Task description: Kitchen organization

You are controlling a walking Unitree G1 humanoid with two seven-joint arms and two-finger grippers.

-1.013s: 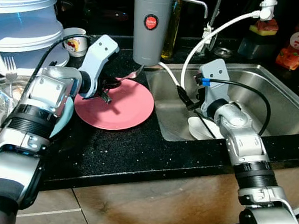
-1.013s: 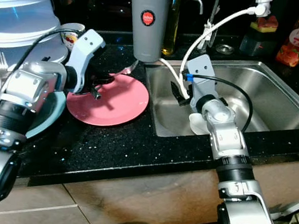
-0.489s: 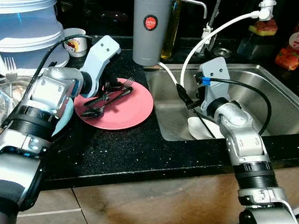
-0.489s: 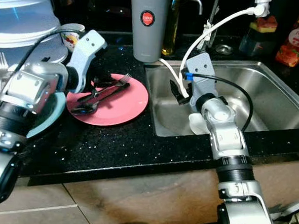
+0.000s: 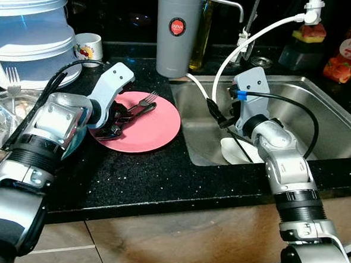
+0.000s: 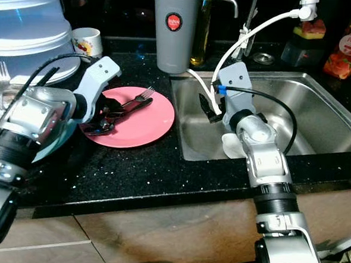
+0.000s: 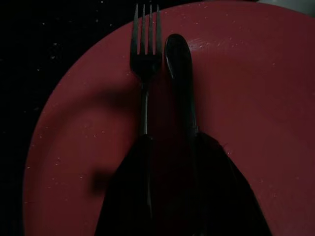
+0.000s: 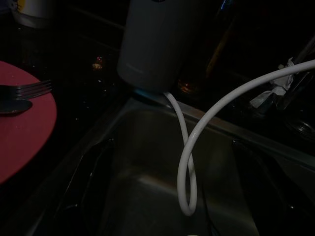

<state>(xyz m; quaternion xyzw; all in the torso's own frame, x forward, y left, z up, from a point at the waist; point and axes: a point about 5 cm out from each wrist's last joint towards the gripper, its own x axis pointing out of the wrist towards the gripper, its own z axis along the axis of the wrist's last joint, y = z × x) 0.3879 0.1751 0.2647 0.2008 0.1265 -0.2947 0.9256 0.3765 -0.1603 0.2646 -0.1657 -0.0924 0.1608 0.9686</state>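
Two pieces of cutlery, a fork (image 5: 143,101) and a spoon (image 5: 113,130), lie side by side on the pink plate (image 5: 155,127), which sits on the black worktop (image 5: 137,171) just left of the sink (image 5: 320,110). The fork's tines point toward the grey canister (image 5: 177,30) standing behind the plate. The left claw (image 5: 118,119) is low over the plate's left part, at the handle ends of the cutlery; in the left wrist view its two dark fingers (image 7: 128,196) lie along the fork (image 7: 144,73) and the spoon handle (image 7: 179,73), but I cannot tell whether they pinch the handles or merely rest over them. The right claw (image 5: 219,113) hangs inside the sink near its left wall, above a white dish (image 5: 237,152); whether its fingers are spread or pressed together cannot be made out. A white hose (image 5: 253,38) loops from the tap area down into the sink beside it. A small cup (image 5: 88,44) stands at the back of the worktop, and a stacked plastic container (image 5: 27,27) is at far left.
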